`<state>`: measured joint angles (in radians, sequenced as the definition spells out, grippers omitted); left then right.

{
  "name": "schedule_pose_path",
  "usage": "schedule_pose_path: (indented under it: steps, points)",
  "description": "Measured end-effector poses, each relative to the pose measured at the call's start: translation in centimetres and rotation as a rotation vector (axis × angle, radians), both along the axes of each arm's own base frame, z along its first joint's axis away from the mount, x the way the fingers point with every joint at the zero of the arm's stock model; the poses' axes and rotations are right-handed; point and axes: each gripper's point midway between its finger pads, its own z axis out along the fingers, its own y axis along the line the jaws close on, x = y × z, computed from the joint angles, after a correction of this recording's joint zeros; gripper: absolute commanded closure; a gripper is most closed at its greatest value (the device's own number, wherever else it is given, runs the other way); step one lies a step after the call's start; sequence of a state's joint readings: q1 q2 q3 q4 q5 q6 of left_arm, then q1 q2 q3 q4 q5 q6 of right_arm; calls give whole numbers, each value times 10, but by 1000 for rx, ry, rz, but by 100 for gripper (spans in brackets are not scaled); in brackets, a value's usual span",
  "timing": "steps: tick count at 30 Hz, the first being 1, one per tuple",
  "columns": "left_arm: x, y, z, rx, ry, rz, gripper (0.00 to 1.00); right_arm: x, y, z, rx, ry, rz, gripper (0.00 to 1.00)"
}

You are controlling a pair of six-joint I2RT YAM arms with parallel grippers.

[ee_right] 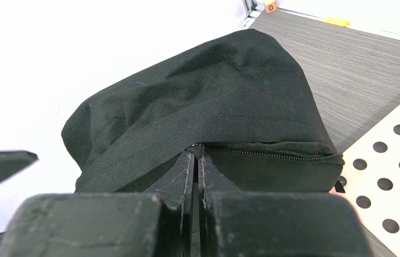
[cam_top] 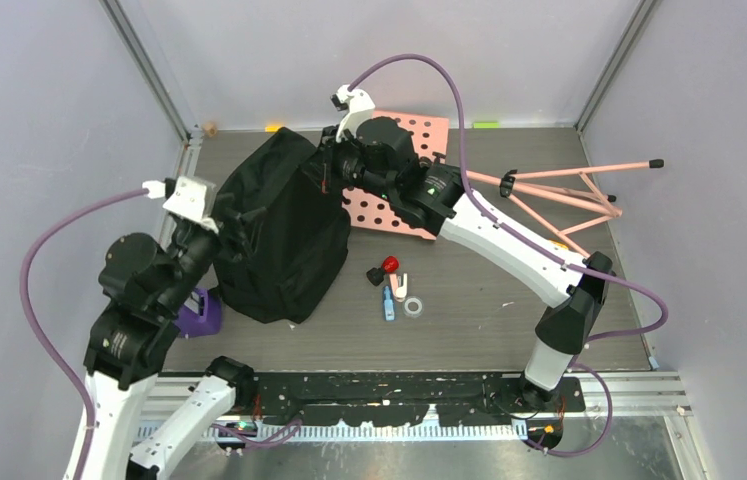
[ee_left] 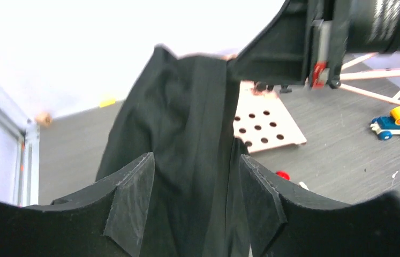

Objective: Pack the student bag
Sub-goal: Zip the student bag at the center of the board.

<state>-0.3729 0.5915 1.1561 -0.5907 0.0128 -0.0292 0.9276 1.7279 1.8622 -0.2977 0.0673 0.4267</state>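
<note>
The student bag is a large black backpack standing left of the table's centre. My left gripper is at its left edge. In the left wrist view the fingers stand partly apart, with nothing held between them. My right gripper is at the bag's far top corner. In the right wrist view it is shut on the zipper pull at the end of the closed zipper line on the bag. The bag's inside is hidden.
A pink perforated board lies behind the bag under my right arm. A pink folding frame lies at the right. Small items lie right of the bag: a red-and-black piece, a blue piece and a clear ring. A purple object sits by my left arm. A toy car shows in the left wrist view.
</note>
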Motion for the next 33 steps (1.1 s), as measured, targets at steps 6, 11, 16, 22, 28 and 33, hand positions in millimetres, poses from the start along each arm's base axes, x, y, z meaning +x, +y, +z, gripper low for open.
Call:
schedule_pose_path:
  steps: [6,11,16,22,28,33]
  points:
    - [36,-35,40,68,-78,-132,35,1,1,-1,5,1,3,100]
    - [68,-53,27,123,-47,-180,34,1,1,-2,8,6,9,100]
    - [85,-56,3,174,1,-173,41,1,1,-2,16,12,11,100]
    - [83,-47,2,201,-27,-136,62,2,1,-3,17,14,13,100]
    - [79,-41,-4,220,-29,-120,87,4,0,-7,15,20,7,100]
    - [79,-36,-4,224,-29,-91,100,9,-4,-10,7,21,-12,100]
